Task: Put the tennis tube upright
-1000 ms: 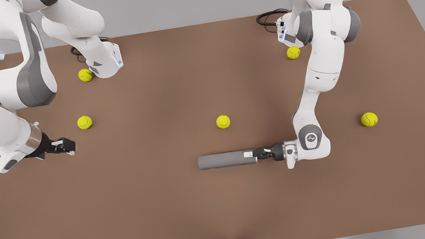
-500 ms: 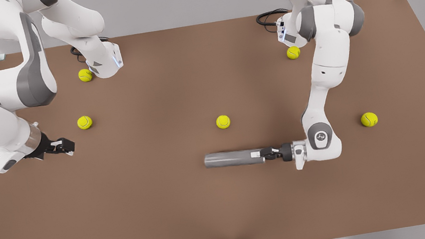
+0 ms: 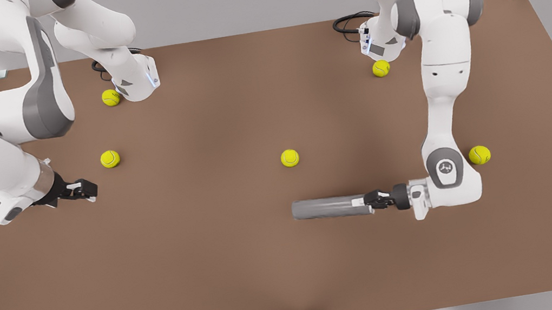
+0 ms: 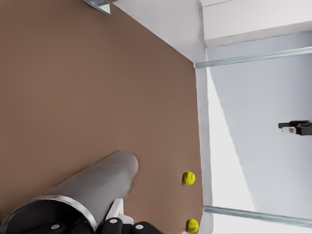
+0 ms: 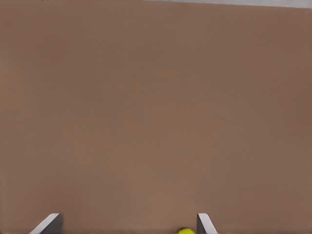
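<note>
Brown tabletop [image 3: 214, 252] is seen in the front view, with the tennis tube [image 3: 330, 207] lying on its side toward the front view's right. The left gripper [image 3: 370, 201] is clamped on the tube's end nearest that arm, fingers closed against the rim. Five tennis balls [image 3: 289, 158] are scattered over the surface, well apart from the tube. The right gripper [image 3: 90, 191] is held near the front view's left edge, that arm waiting, with nothing between its fingers.

From the left wrist view, the tube's silvery rim [image 4: 63, 204] is recorded close to the camera, the grey body [image 4: 92, 183] running away over the table; two balls [image 4: 188, 178] lie near the table edge.

From the right wrist view, two parted fingertips [image 5: 48, 224] are seen over bare tabletop [image 5: 156, 107], holding nothing.
</note>
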Robot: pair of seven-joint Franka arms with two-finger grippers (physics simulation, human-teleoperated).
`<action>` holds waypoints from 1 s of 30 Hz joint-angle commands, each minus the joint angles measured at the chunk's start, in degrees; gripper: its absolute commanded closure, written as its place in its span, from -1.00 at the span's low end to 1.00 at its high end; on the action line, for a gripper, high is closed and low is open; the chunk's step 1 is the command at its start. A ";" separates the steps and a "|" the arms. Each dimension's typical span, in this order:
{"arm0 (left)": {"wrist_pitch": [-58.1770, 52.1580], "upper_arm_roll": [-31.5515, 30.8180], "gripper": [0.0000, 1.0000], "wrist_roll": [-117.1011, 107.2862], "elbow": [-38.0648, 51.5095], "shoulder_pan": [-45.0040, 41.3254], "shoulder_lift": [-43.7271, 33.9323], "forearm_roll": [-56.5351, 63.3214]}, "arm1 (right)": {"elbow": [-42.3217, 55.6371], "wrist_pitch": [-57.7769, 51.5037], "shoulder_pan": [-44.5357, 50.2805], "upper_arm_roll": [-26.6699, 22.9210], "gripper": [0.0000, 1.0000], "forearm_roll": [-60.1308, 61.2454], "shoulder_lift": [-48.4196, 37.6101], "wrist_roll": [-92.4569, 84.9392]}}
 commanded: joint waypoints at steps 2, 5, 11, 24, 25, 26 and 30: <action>-0.20 1.42 0.57 0.01 0.01 0.00 -0.65 3.04 | 0.00 0.00 0.03 0.08 -1.00 0.00 0.00 0.00; -0.46 3.27 0.57 -0.08 0.09 0.00 -2.67 5.51 | -0.09 0.00 0.11 -0.01 -1.00 0.00 0.00 0.09; -1.87 7.23 0.57 -3.33 0.27 0.08 -8.21 17.37 | 0.00 0.00 0.11 -0.01 -1.00 -0.09 0.00 0.09; -1.96 7.93 0.57 -22.58 2.73 -1.85 -18.40 56.13 | -0.09 -0.09 0.11 -0.01 -1.00 0.00 0.00 0.00; -1.96 7.75 0.57 -26.79 4.74 -2.20 -18.67 60.44 | 0.00 -0.09 0.11 -0.01 -1.00 0.00 0.00 -0.09; -1.96 7.23 0.57 -31.10 5.54 -2.55 -18.67 63.87 | -0.09 -0.09 0.11 -0.01 -1.00 -0.09 0.00 -0.09; -1.96 6.17 0.57 -42.18 5.54 -2.64 -18.93 66.33 | -0.09 -0.09 0.11 -0.01 -1.00 0.00 0.00 0.00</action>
